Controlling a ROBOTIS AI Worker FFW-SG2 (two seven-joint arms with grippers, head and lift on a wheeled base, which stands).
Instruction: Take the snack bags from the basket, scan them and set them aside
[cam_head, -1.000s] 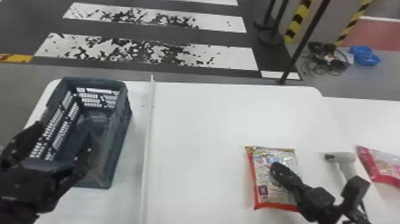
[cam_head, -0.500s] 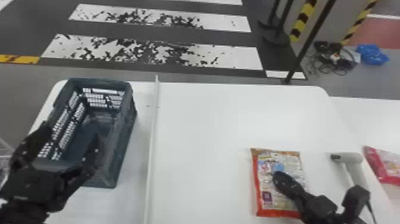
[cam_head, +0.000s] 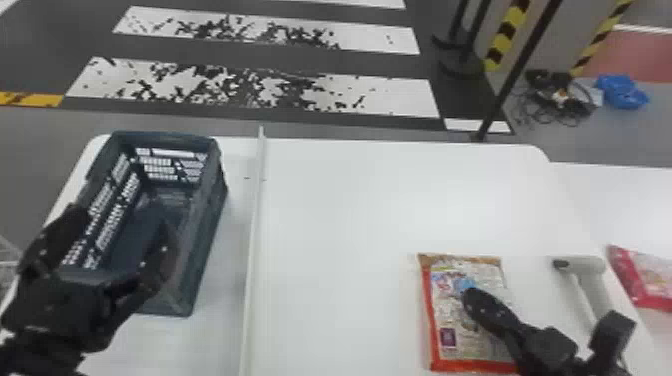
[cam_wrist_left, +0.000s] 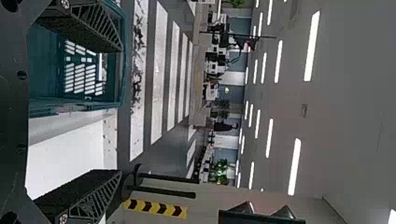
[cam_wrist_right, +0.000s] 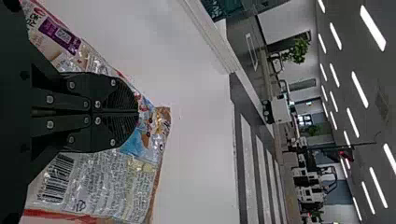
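Note:
My left gripper (cam_head: 117, 240) stands open over the near part of the dark basket (cam_head: 202, 235), its fingers spread. In the left wrist view the left gripper (cam_wrist_left: 116, 112) has a wide gap, with the teal-looking basket (cam_wrist_left: 120, 70) beyond it. My right gripper (cam_head: 470, 295) is over an orange-edged snack bag (cam_head: 450, 305) lying on the table. In the right wrist view the right gripper (cam_wrist_right: 138, 112) has its fingers pressed together above the snack bag (cam_wrist_right: 107, 177), whose barcode faces up; whether it pinches any film cannot be told. The basket's visible floor holds no bag.
A white handheld scanner (cam_head: 590, 275) lies right of the bag, partly behind the right arm. Farther right is a pink-red bag (cam_head: 645, 280). A raised white strip (cam_head: 255, 225) runs along the table (cam_head: 350, 210) between basket and bag.
The head view has shifted slightly, moving the whole scene a little to the right. Both arms look almost still relative to the basket and the bag.

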